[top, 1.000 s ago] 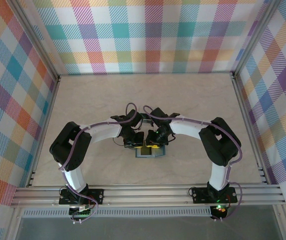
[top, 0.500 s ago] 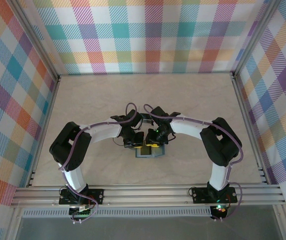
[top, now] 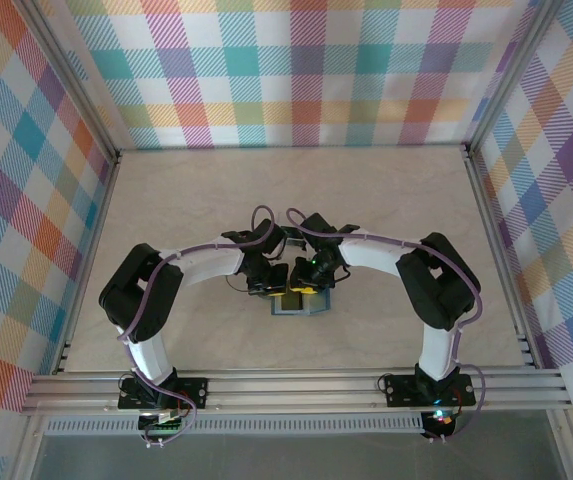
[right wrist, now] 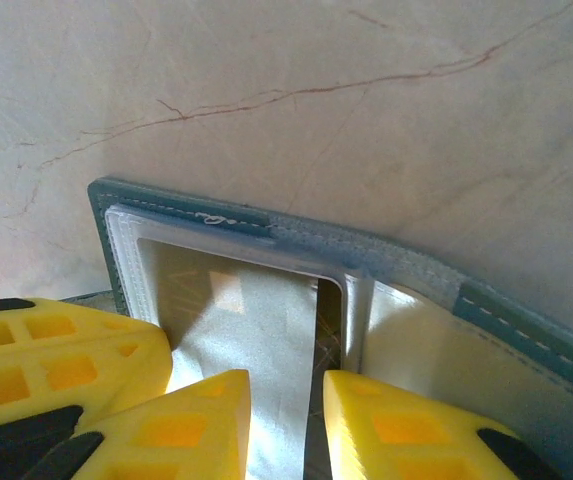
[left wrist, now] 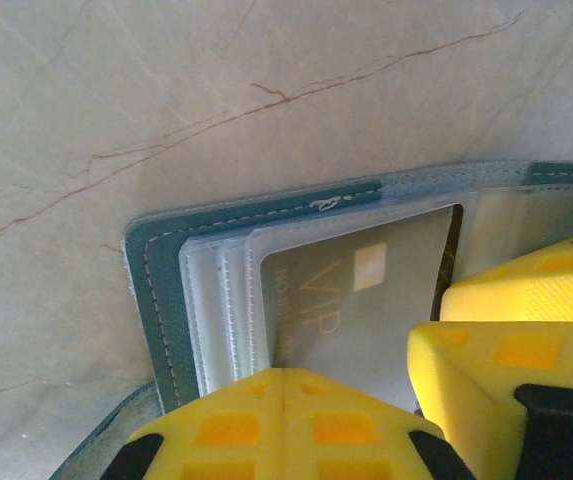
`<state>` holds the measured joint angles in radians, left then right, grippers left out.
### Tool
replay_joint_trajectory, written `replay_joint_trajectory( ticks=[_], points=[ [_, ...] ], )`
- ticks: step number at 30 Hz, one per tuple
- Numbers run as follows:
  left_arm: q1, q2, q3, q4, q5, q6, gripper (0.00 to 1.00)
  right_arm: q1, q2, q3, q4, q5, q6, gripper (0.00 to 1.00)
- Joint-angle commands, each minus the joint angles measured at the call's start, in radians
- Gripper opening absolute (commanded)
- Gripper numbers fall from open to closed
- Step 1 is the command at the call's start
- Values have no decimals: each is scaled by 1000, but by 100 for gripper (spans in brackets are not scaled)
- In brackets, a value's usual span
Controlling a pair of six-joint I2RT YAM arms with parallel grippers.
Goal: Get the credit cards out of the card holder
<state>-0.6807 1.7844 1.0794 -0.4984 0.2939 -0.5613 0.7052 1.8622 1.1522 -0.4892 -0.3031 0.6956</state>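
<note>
The card holder (top: 299, 303) lay open on the table (top: 396, 200) just ahead of the arm bases, with a silvery credit card (left wrist: 351, 300) marked VIP in its clear sleeve. My left claw (left wrist: 284, 385) was closed, its tips pressing that panel down. My right claw (right wrist: 284, 392) stood slightly parted over the card's inner edge by the fold, with nothing clearly pinched. I judged the best move was to pin the holder with the left, work one right tip under the card's edge, close, and draw it out along the slot rather than upward. The claws were crowded together, and the stacked plastic sleeves (left wrist: 216, 300) could get caught instead of the card.
</note>
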Motion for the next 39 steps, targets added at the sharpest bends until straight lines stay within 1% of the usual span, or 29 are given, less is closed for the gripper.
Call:
replay_joint_trajectory(
  ticks=[1, 5, 15, 23, 29, 34, 39],
  points=[
    [-15, -9, -9, -70, -44, -3, 0, -7, 17, 9, -28, 41, -6, 27],
    [-16, -18, -12, -78, -61, -3, 0, -7, 11, 18, -82, 87, -13, 27],
    [-16, -21, -10, -87, -70, -6, 0, -7, -6, 44, -148, 101, -24, 26],
    [-21, -33, 13, -92, -45, -7, 0, -9, -67, 26, -71, 26, 0, 28],
    [-28, -44, 56, -118, -22, 3, 0, -38, -88, -16, -28, -17, 18, 29],
    [-56, -12, 95, -124, 28, 11, 0, -55, -89, -42, -9, -42, 8, 29],
    [-82, 32, 120, -136, 19, 19, 0, -67, -74, -67, 20, -73, 0, 29]
  ],
)
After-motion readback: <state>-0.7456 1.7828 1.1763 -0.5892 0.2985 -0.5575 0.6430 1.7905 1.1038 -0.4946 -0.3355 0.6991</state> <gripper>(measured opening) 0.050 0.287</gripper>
